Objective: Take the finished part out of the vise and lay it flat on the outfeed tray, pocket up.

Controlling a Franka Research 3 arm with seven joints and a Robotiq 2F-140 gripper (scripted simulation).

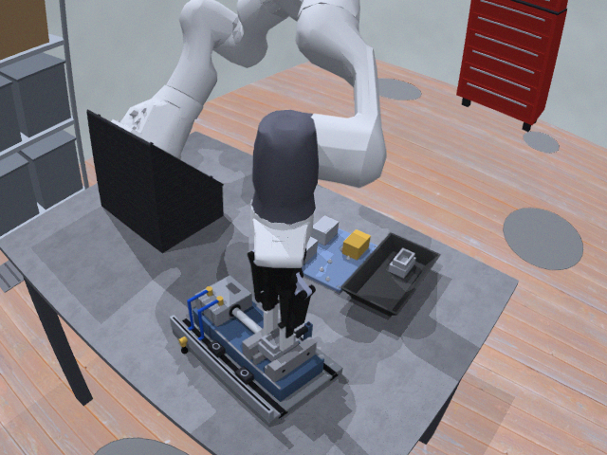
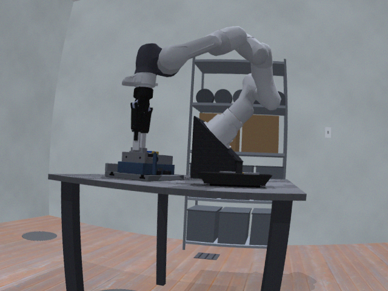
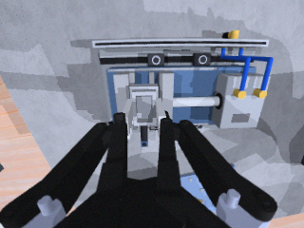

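The vise stands on its blue base at the front of the table, with jaws, a white screw rod and blue hoses. The finished part [image 3: 143, 105], a small grey block with a pocket facing up, sits between the vise jaws. My gripper [image 3: 144, 106] points straight down over the vise and is shut on the part, one finger on each side. The gripper also shows in the top view [image 1: 280, 335] and the exterior view [image 2: 139, 145]. The black outfeed tray [image 1: 392, 279] lies to the right of the vise, apart from it.
A second grey pocketed part [image 1: 401, 262] lies in the tray. A blue plate [image 1: 333, 266] between vise and tray carries a yellow block [image 1: 356, 244] and two grey blocks [image 1: 324, 228]. A black slanted panel [image 1: 152, 191] stands behind.
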